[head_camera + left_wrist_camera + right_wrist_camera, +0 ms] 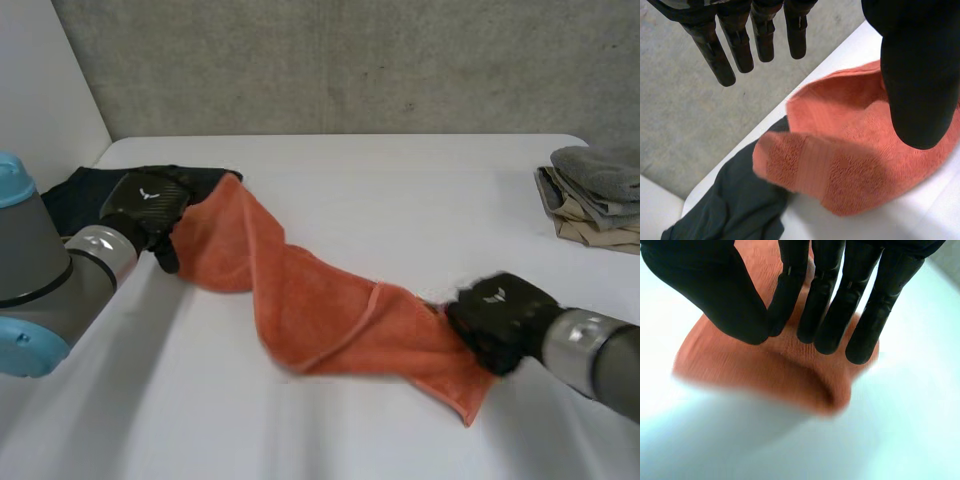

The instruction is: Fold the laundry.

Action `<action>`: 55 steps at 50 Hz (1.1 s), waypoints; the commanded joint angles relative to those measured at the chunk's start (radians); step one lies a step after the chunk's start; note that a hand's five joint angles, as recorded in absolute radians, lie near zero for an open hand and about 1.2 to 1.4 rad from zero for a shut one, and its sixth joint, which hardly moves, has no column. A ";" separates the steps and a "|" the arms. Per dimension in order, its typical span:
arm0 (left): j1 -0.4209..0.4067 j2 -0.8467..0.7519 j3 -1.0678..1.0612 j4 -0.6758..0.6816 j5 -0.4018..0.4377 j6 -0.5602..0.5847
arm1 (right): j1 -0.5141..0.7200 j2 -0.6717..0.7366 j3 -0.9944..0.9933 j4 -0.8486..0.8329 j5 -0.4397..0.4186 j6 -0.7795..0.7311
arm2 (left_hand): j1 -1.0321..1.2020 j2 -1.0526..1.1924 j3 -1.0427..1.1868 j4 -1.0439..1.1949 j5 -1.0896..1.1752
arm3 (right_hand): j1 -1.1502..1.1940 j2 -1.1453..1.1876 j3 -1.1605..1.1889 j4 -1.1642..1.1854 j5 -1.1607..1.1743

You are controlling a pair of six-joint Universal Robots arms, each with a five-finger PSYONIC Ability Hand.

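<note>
Closest, the right hand [500,318] pinches the orange towel [310,300] between thumb and fingers at its 4 o'clock end. Twisted mid-length, the towel lies on the white table [400,190] with its long axis running from 10 o'clock to 4 o'clock. At the 10 o'clock end the left hand [145,205] has straight, spread fingers [720,55] beside a dark garment [70,195]. A stack of folded clothes [595,195] sits at 2 o'clock.

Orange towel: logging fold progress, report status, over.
Status: left robot hand open over one end of the towel; right robot hand pinching the other end. Twisted, not yet folded. That first end overlaps a dark cloth.
</note>
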 commanded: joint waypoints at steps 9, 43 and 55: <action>-0.092 -0.151 0.098 0.215 0.073 0.020 | -0.180 -0.056 -0.034 0.216 -0.108 -0.240 | -0.034 -0.024 -0.021 -0.023 -0.011 | -0.313 -0.522 -0.538 -0.543 -0.513; -0.086 -0.587 0.559 0.051 0.325 0.222 | 0.274 0.379 -0.372 -0.104 -0.034 -0.132 | 0.377 0.387 0.390 0.388 0.399 | -0.423 -0.631 -0.647 -0.653 -0.623; -0.095 -0.587 0.608 0.109 0.242 0.224 | 0.274 0.395 -0.446 -0.160 0.001 -0.151 | 1.114 1.124 1.127 1.125 1.136 | 0.440 0.231 0.215 0.210 0.240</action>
